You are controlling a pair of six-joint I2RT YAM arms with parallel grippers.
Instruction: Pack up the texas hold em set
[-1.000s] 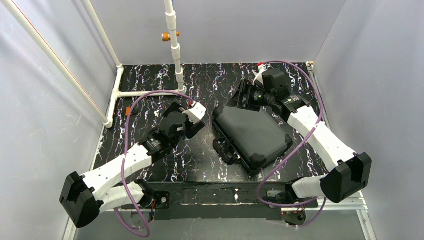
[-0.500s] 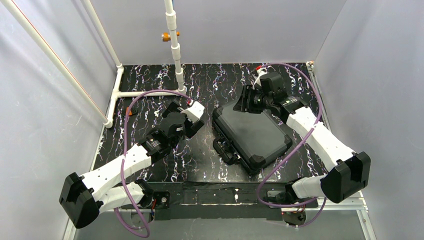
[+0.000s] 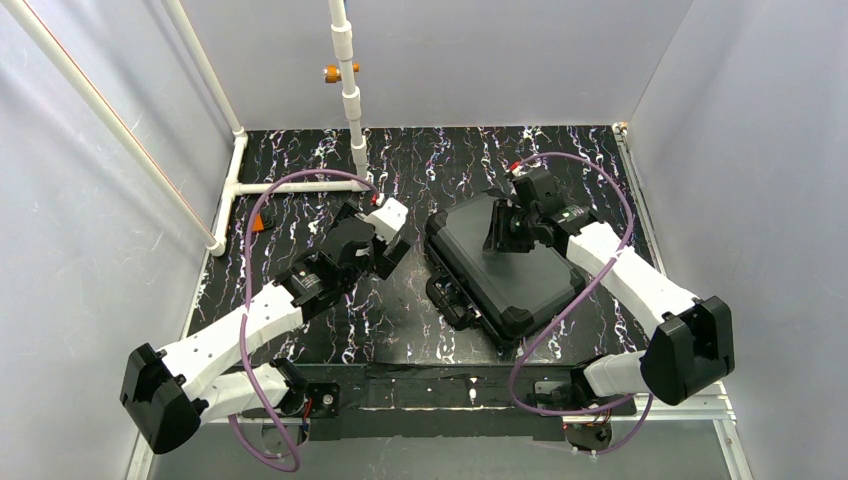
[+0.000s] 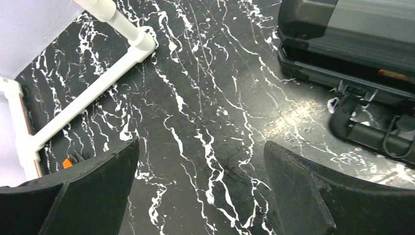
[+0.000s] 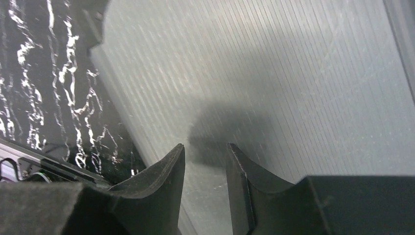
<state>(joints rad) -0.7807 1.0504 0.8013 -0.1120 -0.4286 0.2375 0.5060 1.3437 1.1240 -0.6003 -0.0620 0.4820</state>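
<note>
From where I stand this is a robotics lab test cell, not a home or shop; plain pale grey panel walls (image 3: 90,230) box the bench in on the left, far and right sides; a frame of white plastic pipe (image 3: 348,90) stands at the far left, one upright carrying a small orange fitting (image 3: 339,72); the bench top is a black sheet with white marbling (image 3: 440,160), and the same surface fills the left wrist view; two white-and-black jointed robot arms (image 3: 240,325) are bolted to a black mounting plate (image 3: 440,395) along the near edge; loose purple cables (image 3: 249,250) loop off them; a bare metal rail (image 3: 733,450) runs at the near right corner.
</note>
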